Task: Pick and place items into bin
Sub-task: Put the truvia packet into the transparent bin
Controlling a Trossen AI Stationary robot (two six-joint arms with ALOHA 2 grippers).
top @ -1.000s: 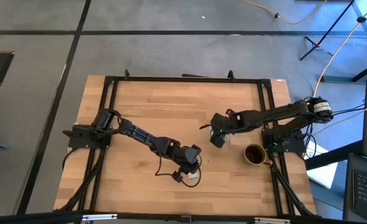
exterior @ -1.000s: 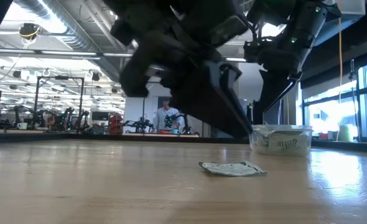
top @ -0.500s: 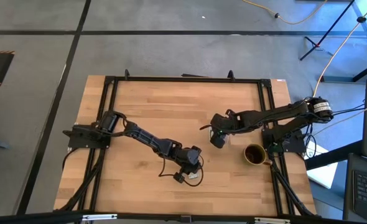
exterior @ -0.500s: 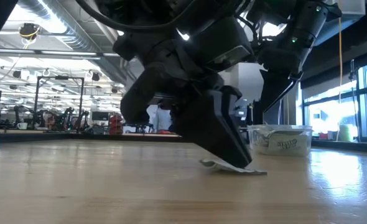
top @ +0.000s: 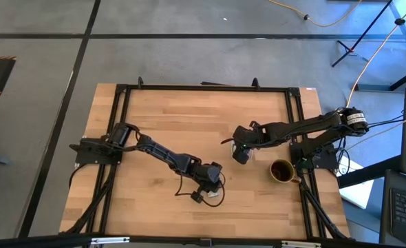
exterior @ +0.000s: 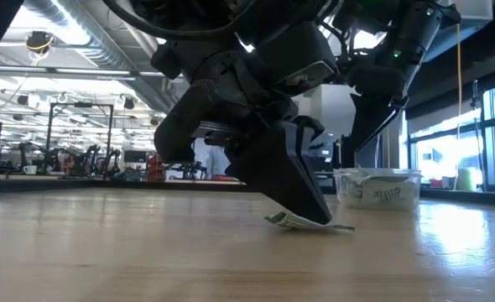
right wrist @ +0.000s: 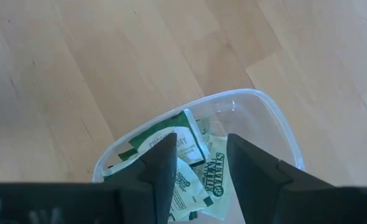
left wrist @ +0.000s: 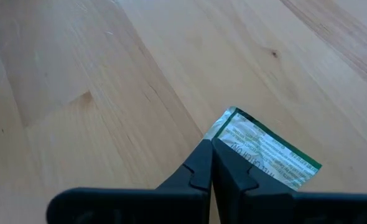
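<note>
Left end effector (left wrist: 212, 163) now pinched on packet (left wrist: 267, 157) – bin (right wrist: 277, 124) (packets inside).

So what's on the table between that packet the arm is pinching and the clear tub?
Nothing: in the low view, bare wood separates the packet, pinched by the left end effector, from the clear tub.
</note>
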